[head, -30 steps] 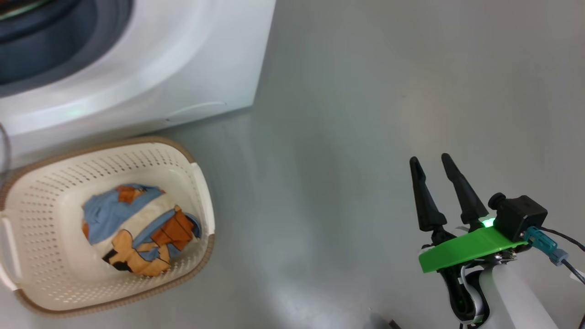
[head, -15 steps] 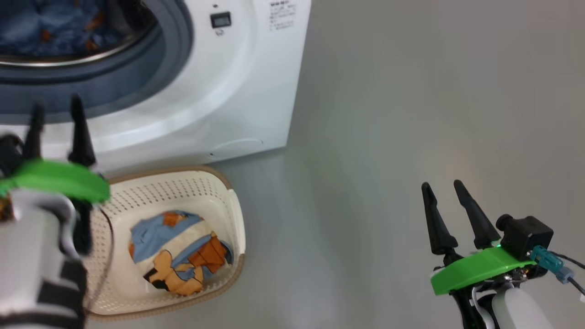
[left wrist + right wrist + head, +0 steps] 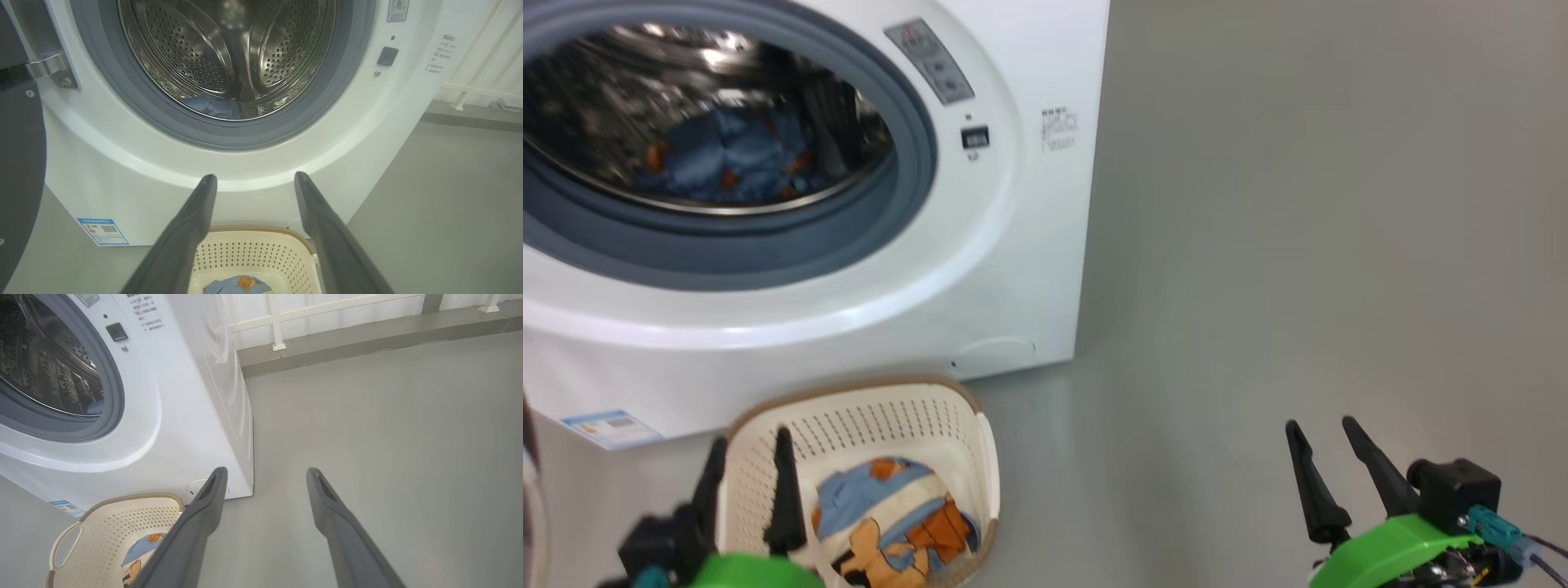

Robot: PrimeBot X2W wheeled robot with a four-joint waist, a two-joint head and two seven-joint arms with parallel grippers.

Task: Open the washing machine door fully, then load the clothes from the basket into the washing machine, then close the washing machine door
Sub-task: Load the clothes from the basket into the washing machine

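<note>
The white washing machine (image 3: pixel 1013 269) stands open, and its black door (image 3: pixel 18 171) is swung out to the left on a metal hinge (image 3: pixel 47 69). Blue printed clothes (image 3: pixel 723 155) lie in the steel drum (image 3: pixel 184 49). On the floor in front sits the cream basket (image 3: pixel 890 416), with more blue and orange clothes (image 3: pixel 890 523) in it. My left gripper (image 3: pixel 752 441) hangs over the basket's left side, open and empty, its fingers pointing at the machine's front. My right gripper (image 3: pixel 1319 425) hovers open over bare floor to the right of the basket.
Grey floor (image 3: pixel 1298 245) stretches out to the right of the machine. A raised ledge with a white railing (image 3: pixel 278 322) runs behind it. A blue label (image 3: pixel 102 230) marks the machine's lower left corner.
The head camera has tilted up, so the drum opening has come into view and the basket sits lower. My left gripper came into the picture, still open. The right gripper stays open.
</note>
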